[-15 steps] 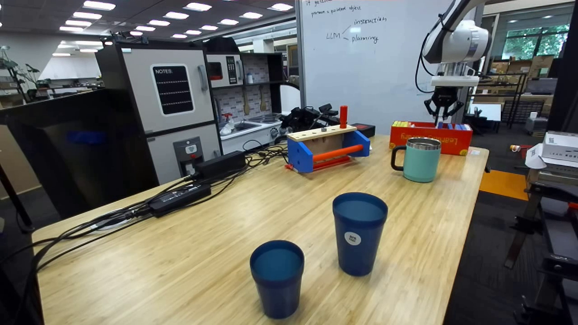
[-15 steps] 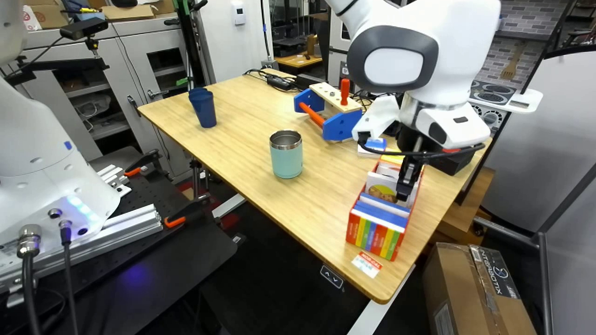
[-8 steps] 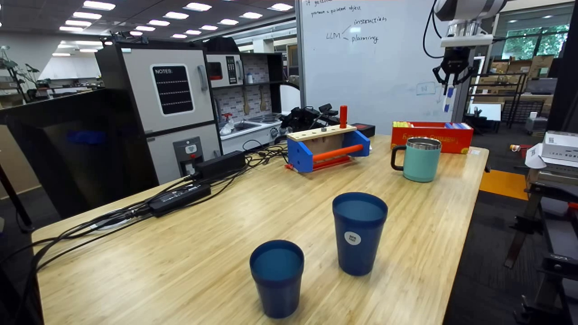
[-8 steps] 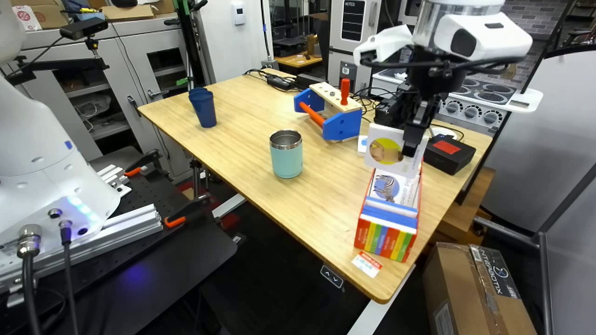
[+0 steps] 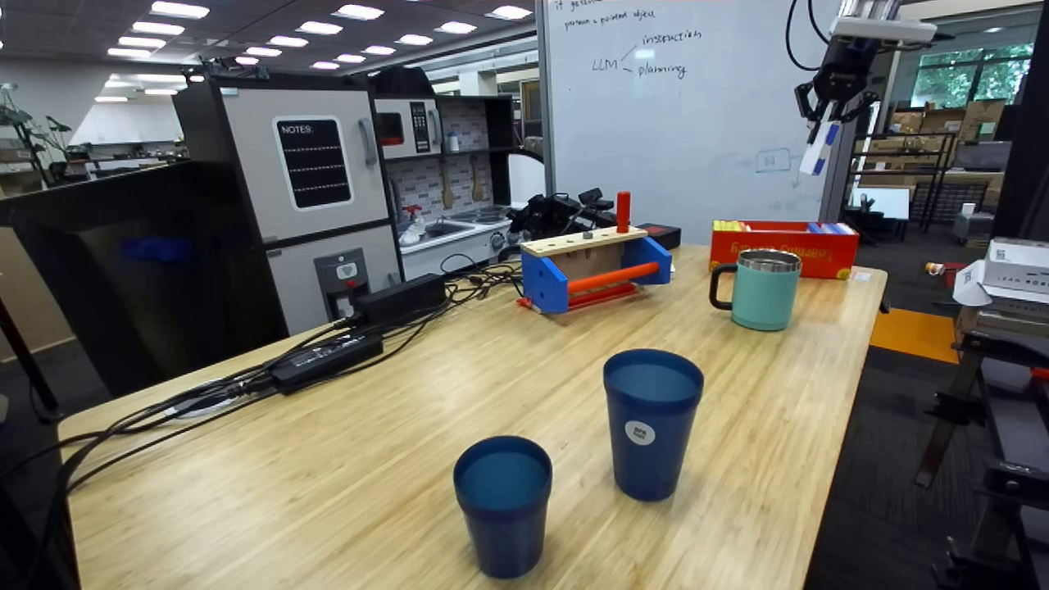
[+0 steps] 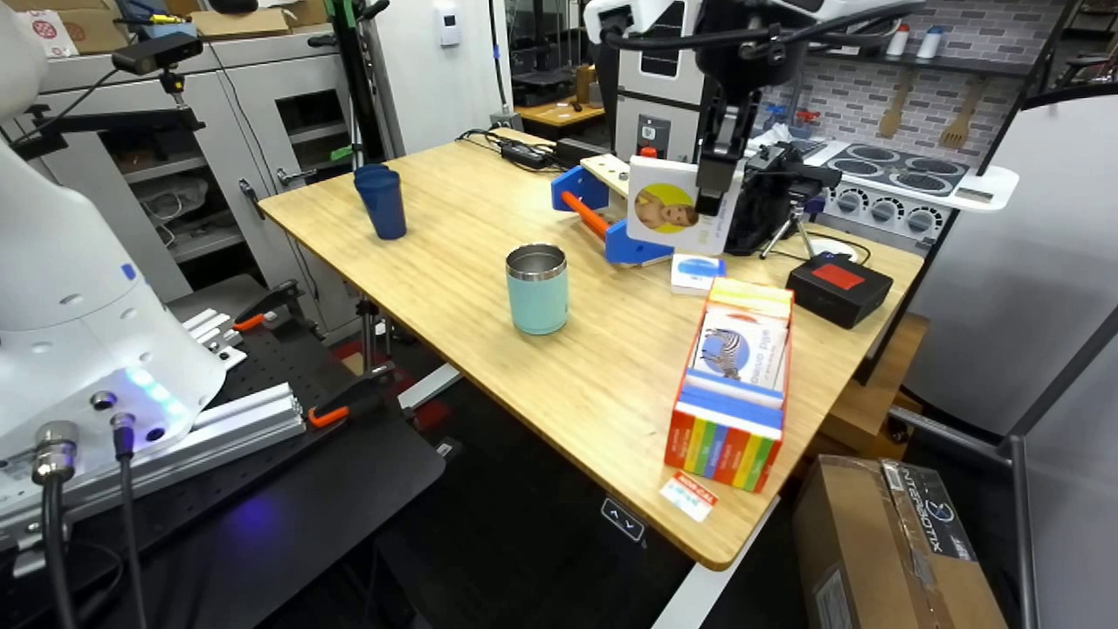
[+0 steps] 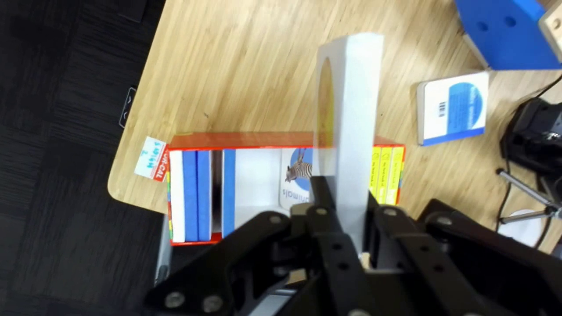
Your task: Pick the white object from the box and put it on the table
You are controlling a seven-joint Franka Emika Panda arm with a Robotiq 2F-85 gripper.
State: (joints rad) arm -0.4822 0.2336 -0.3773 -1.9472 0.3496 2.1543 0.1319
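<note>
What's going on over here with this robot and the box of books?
A robot gripper is holding a white book up in the air. The white book is clear of the red box, which has other books in it. It has not been set down on the table yet.

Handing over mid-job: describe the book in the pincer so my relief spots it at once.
Find the wooden table, then the red box on it. Higher up, the pincer grips a white picture book. Its cover bears a yellow circle; the zebra book inside the box has a blue one.
</note>
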